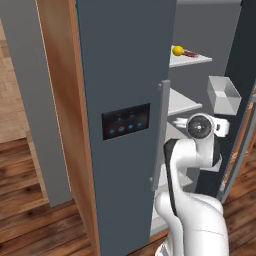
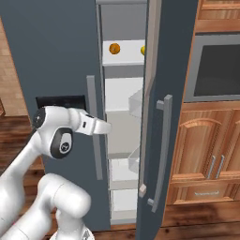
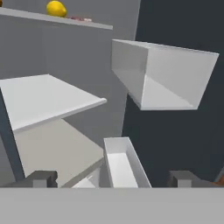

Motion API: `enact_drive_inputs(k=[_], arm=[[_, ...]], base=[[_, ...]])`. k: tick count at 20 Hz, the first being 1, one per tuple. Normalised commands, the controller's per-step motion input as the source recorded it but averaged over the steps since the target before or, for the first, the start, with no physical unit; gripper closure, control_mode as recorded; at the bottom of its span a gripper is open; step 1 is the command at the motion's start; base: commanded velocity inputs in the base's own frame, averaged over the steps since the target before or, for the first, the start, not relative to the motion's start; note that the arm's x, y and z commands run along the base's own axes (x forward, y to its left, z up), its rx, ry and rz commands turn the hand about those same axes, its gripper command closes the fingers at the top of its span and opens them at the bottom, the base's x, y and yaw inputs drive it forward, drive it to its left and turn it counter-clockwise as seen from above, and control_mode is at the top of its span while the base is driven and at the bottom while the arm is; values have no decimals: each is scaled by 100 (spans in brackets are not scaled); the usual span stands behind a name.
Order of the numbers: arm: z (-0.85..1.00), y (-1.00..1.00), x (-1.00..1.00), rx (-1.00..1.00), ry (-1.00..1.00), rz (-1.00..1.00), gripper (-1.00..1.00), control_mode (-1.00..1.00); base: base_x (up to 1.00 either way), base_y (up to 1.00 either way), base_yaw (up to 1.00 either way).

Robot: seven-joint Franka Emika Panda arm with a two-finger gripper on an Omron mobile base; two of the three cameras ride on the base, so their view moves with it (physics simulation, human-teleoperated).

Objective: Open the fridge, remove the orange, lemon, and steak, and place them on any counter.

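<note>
The fridge point(image 1: 125, 75) stands with its left door shut and its right door point(image 2: 161, 93) swung partly open. On the upper white shelf point(image 1: 192, 61) lie the yellow lemon point(image 1: 177, 50) and the dark red steak point(image 1: 190, 53). From the right base, the orange point(image 2: 114, 48) sits on that shelf, and the lemon point(image 2: 143, 49) peeks past the door edge. My gripper point(image 3: 113, 179) is open and empty, reaching into the gap at mid height, well below the lemon point(image 3: 56, 8) and steak point(image 3: 81, 19). The hand point(image 2: 96, 125) points into the fridge. The counter is out of view.
White door bins point(image 3: 166, 74) point(image 3: 120, 162) hang on the inside of the open door, close ahead of the hand. A bare middle shelf point(image 3: 43, 96) lies to the left. Brown wooden cabinets point(image 2: 211, 150) and a built-in oven point(image 2: 218, 65) stand right of the fridge.
</note>
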Motion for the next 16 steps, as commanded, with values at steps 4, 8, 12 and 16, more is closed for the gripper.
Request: enact_drive_inputs(k=[4, 8, 12, 16], arm=[[0, 1, 63, -4, 0, -21, -100, -100], [7, -3, 30, 0, 0, -10, -100, -100], [24, -15, 3, 0, -3, -9, -100, -100], [29, -21, 0, 0, -7, -8, -100, -100]], base=[[0, 0, 0], [0, 0, 0], [0, 0, 0], [0, 0, 0]])
